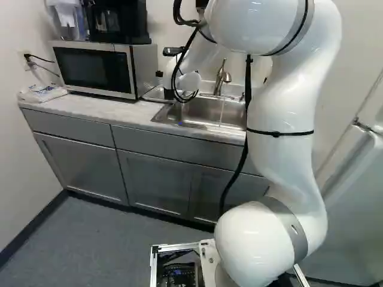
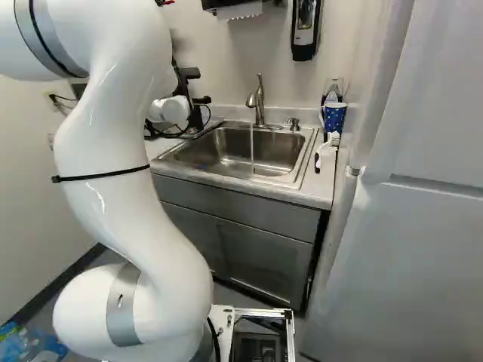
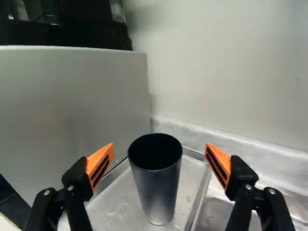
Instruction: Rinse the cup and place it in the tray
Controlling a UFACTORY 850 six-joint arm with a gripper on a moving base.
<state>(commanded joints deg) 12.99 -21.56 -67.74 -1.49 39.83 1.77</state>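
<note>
In the right base view the gripper [image 2: 198, 101] is over the counter left of the sink, partly hidden by cables and its wrist. The wrist view shows the gripper [image 3: 160, 160] open, one orange pad on each side of the dark cup [image 3: 156, 178] with gaps to both. Upright and empty-handed of any grip, the cup stands inside the shallow metal tray [image 3: 198, 204], its mouth facing up. A few wet-looking marks show on the tray's floor. The cup cannot be made out clearly in the base views.
The microwave [image 1: 96, 69] stands left of the tray, its side wall close to one finger. Right of the tray lies the sink [image 2: 211, 162], with water running from the faucet [image 2: 259, 102]. A blue patterned mug [image 2: 333, 117] and a white brush [image 2: 327, 147] are beyond it.
</note>
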